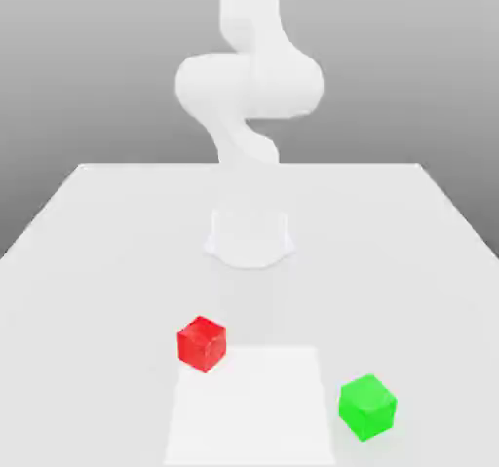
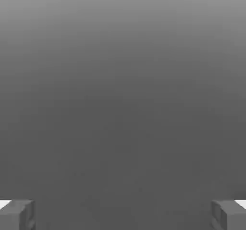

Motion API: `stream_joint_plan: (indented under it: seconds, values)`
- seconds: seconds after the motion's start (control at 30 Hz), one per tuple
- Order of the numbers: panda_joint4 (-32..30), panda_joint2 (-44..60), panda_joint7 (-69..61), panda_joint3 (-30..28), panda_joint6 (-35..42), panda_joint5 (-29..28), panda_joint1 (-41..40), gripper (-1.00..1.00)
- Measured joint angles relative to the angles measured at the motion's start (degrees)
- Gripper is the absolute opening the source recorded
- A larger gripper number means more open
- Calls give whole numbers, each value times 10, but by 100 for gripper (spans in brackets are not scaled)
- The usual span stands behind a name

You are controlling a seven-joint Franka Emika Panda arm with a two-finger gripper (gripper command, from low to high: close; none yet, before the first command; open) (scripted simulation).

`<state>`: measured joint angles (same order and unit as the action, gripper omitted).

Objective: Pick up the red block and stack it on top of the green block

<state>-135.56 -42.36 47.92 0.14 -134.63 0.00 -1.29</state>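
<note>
"Exterior view first. Where is the red block (image 1: 202, 344)?"

"Located on the table (image 1: 88, 299), over the far corner of the pale patch (image 1: 251, 407) on the exterior view's left. Its faces are slightly mottled, and it sits turned, one upright edge toward the camera."

"And the green block (image 1: 367, 408)?"

"On the table as well, just beside the patch's edge on the exterior view's right. It lies farther from the table's far edge than the red one does. The two blocks stand well apart, of similar size, with the patch between them."

"Position of the arm (image 1: 249, 85)?"

"White, its base (image 1: 249, 239) in from the middle of the table's far edge, beyond both blocks."

"Condition of the end effector?"

"Hand view: gripper (image 2: 123, 215) open, its two fingers (image 2: 18, 215) set wide apart, dark grey ground between them."
</note>
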Motion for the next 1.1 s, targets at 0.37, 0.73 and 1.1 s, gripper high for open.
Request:
stream_joint_plan:
  seconds: [0.37,0.73,1.1]
  values:
    - [-199,188,113,6,-150,1,-67,0]
    - [-313,477,198,-2,-377,0,-106,0]
    - [-312,491,200,0,-389,-2,-108,-100]
